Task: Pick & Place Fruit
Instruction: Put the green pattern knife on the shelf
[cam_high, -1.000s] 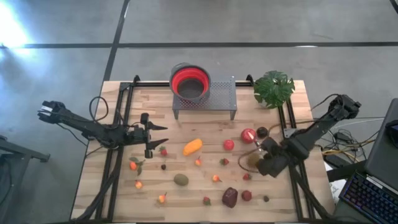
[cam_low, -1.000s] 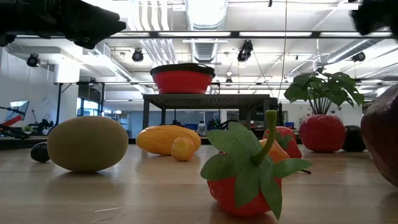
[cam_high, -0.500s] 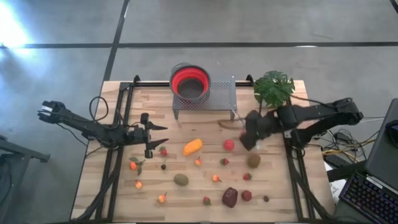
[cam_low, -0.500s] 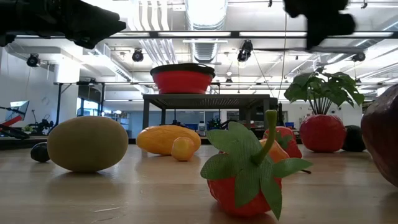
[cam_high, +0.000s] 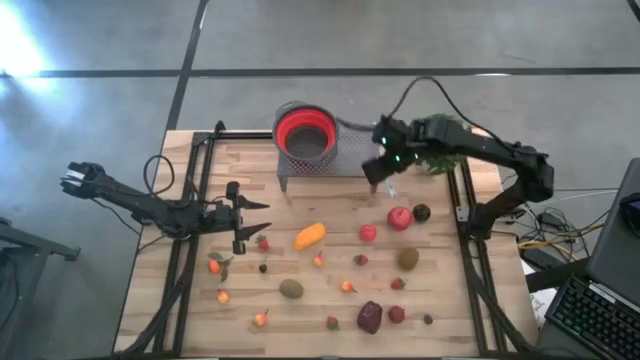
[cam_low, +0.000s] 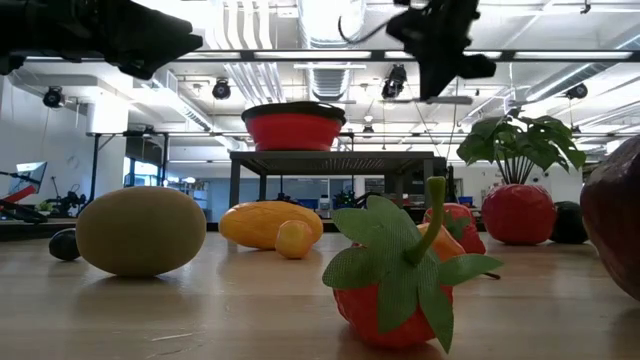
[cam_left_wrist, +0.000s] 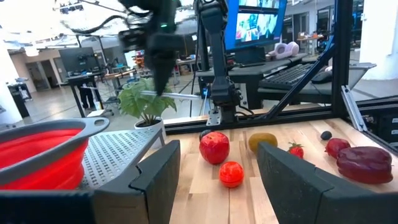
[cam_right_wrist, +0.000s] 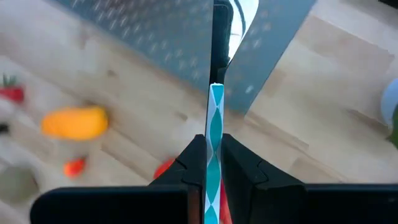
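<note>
Right gripper (cam_high: 378, 172), clenched on a thin teal-and-white stick, has swung up from the fruit (cam_high: 399, 218) to the perforated stand (cam_high: 355, 152)

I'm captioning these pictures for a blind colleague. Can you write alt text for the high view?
The right hand, shut, hangs above the perforated metal stand beside a red-lined bowl, while the left hand waits at the wooden table's left side. Small toy fruits lie scattered across the table, with a potted plant at the back right.

Your bowl (cam_high: 305, 133) sits on the rack (cam_high: 352, 156) at the table's (cam_high: 240, 305) twelve o'clock, the plant (cam_high: 447, 142) at two, and the fruit (cam_high: 310, 236) is scattered from centre toward six.
</note>
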